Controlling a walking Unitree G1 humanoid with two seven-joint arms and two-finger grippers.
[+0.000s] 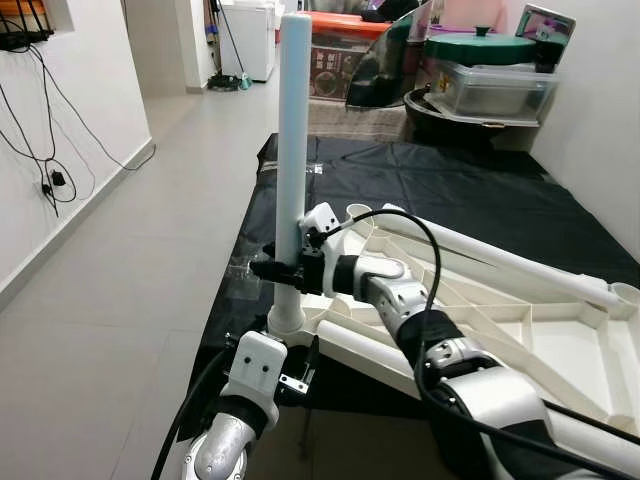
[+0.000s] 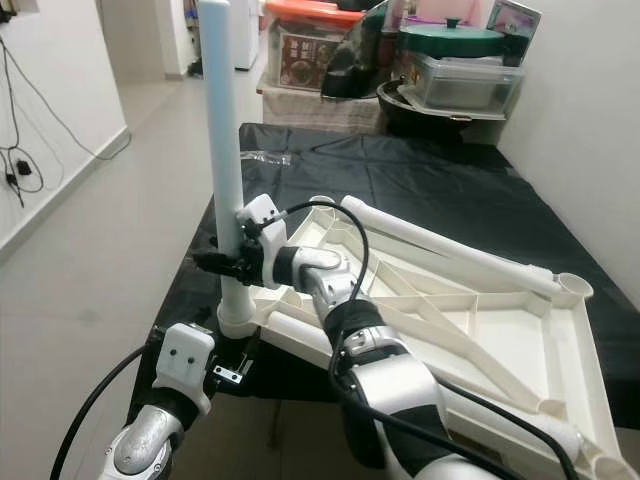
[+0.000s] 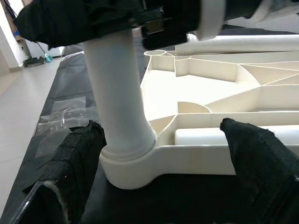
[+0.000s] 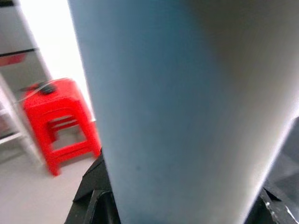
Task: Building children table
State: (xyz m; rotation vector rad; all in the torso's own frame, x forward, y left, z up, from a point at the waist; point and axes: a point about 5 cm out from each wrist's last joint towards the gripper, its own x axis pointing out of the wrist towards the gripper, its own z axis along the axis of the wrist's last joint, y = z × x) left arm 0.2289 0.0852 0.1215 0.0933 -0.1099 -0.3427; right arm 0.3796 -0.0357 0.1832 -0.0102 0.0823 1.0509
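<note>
Right gripper clasps smooth cylindrical white leg upright.

Grey tiled floor, white wall, red stool

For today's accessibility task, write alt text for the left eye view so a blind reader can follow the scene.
The robot's right gripper clamps a tall white table leg standing upright in a corner socket of an upturned white tabletop on a black sheet. The left gripper sits open just below that corner. A second leg lies across the tabletop.
</note>
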